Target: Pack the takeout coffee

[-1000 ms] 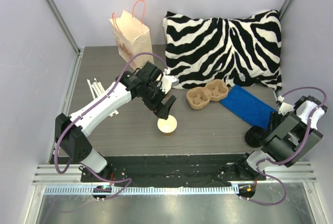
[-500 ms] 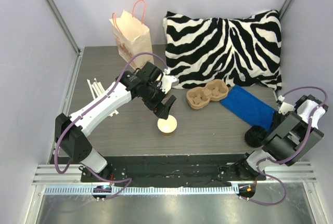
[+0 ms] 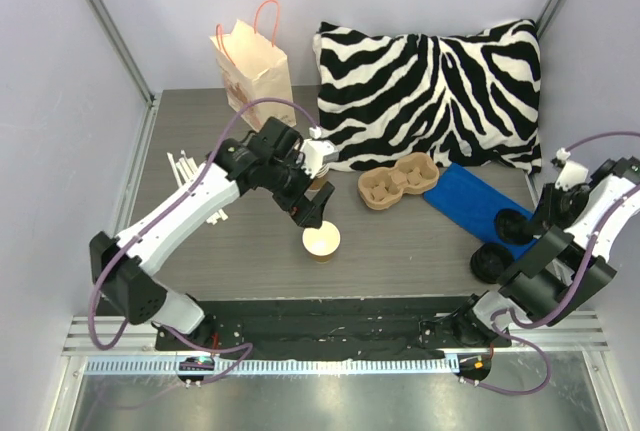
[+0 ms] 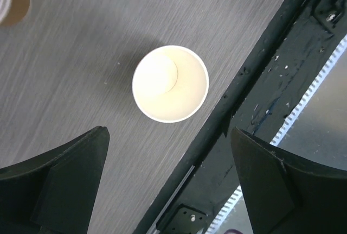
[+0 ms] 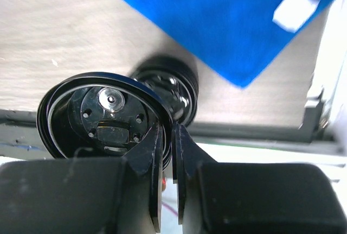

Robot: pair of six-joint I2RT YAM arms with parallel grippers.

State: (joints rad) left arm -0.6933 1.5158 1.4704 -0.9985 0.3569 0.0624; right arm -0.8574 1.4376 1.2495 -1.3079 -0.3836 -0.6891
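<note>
Small brown paper cup (image 3: 321, 241) stands lidless by the near edge of the worktop (image 3: 400, 251), under the spread left claw (image 3: 315, 213); the right claw (image 5: 167, 136) clamps a round black plastic lid (image 5: 97, 109).

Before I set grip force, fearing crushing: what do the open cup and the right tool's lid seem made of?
The cup: likely paper, matte cream inside, thin pale rim. The lid, pinched in the right tool: seemingly thin glossy black plastic, moulded ridges catching light.
</note>
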